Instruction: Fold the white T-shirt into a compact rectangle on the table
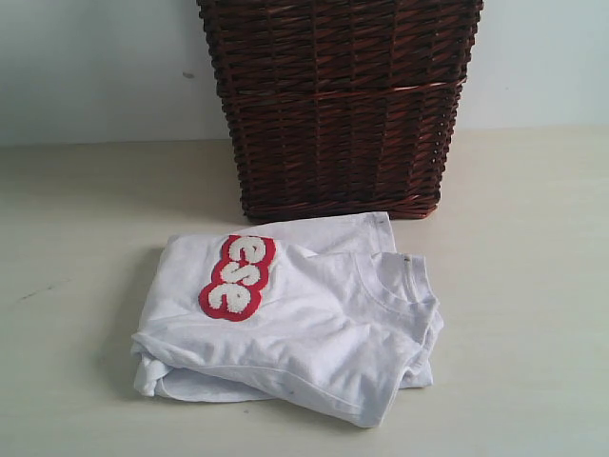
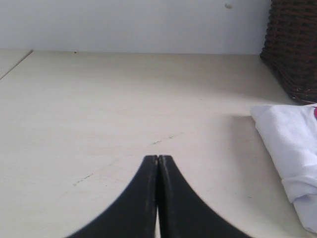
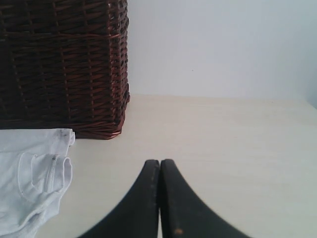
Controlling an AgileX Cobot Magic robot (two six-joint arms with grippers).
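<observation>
Two sets of fingers are shut tight, and neither one is holding anything. The left fingers (image 2: 151,171) hang well above the bare bench (image 2: 99,99). The edge of the white T-shirt (image 2: 290,148) is off to one side, not touching them. The right fingers (image 3: 152,173) hang over bare bench too, on the other side of the shirt, not far from the brown basket (image 3: 64,64).

From the outside view, the shirt lies on the bench just in front of the basket. It is loosely folded into a flat, uneven pile. The red patch (image 1: 238,278) with fuzzy white letters is on top, and the neck (image 1: 400,281) is on the right side.

I think the fingers are closed and away from the shirt because there is not much left to fold. The pile is small already. Its front left corner looks lumpy, though, and the edges are not straight. Soft cloth like this could slump open if it gets bumped.
</observation>
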